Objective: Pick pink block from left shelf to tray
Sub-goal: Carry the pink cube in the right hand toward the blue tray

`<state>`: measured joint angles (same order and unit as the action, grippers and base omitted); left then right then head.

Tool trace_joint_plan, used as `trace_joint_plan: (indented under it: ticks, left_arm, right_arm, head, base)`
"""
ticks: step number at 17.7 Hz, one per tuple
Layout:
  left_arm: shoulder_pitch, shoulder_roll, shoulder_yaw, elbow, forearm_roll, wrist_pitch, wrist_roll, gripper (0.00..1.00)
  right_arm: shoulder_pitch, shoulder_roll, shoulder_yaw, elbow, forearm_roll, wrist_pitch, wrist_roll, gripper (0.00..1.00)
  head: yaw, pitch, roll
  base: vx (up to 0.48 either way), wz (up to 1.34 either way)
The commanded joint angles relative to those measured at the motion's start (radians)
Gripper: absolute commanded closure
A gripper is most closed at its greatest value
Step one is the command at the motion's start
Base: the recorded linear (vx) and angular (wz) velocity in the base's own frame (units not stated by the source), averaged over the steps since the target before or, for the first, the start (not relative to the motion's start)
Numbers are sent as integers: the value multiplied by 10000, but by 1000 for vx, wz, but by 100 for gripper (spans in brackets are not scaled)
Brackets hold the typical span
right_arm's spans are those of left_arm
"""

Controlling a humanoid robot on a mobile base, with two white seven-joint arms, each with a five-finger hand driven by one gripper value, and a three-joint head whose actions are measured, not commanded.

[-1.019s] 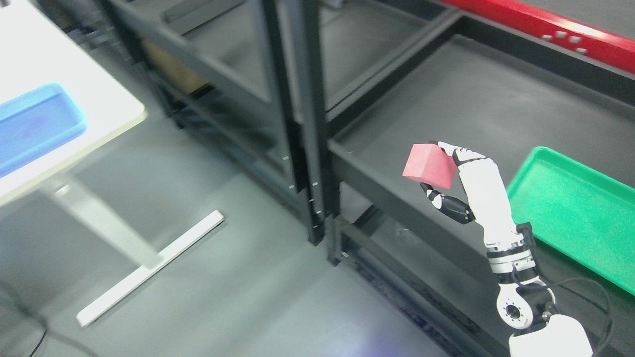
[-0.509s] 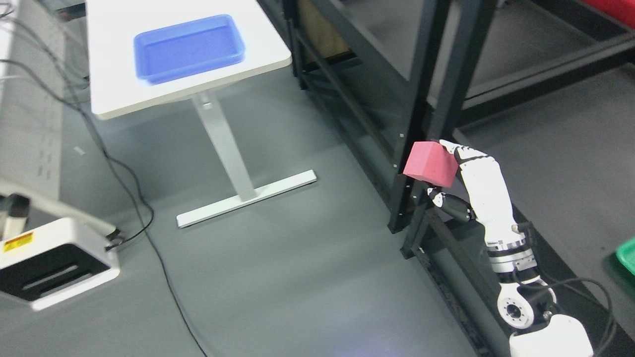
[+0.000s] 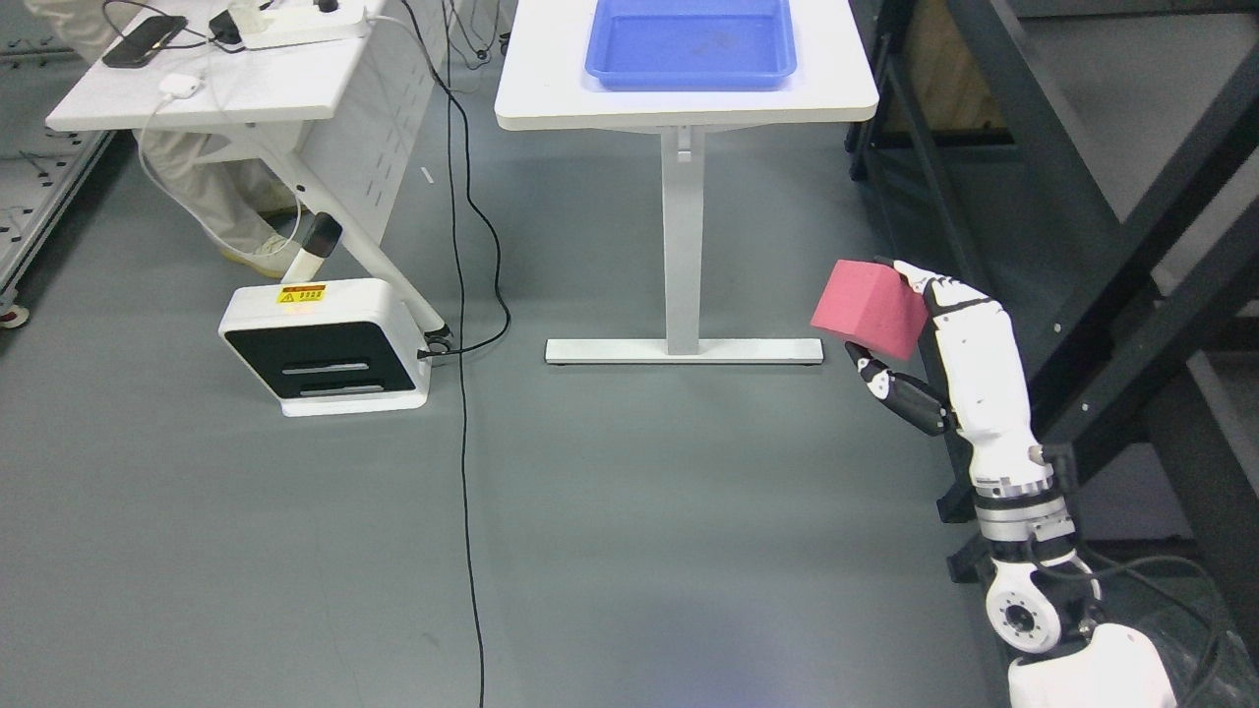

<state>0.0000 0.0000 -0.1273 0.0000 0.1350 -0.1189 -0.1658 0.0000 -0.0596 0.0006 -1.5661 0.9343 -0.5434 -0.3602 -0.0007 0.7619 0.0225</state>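
Head view: right hand [image 3: 934, 344] clamped on pink block [image 3: 869, 309], fingers on its top edge, thumb beneath, held in the air over grey floor. Blue tray [image 3: 690, 44] sits on white table [image 3: 551, 93], well apart. Black shelf frame [image 3: 1111, 256] at right.
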Motion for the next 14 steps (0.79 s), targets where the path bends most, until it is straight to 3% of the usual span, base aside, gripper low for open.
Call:
trace_joint_plan:
  ticks: [1,14]
  left_arm:
    - [199,175,0,-175,0,7,1,0]
    - [199,175,0,-175,0,7,1,0]
  right_arm:
    - [77,43,-22,-32,-63,4,-80,95]
    - [123,43,86,-32,-63,4,28,95]
  head:
    - [0,0,0]
    - [0,0,0]
  base:
    - [5,434]
    - [72,220]
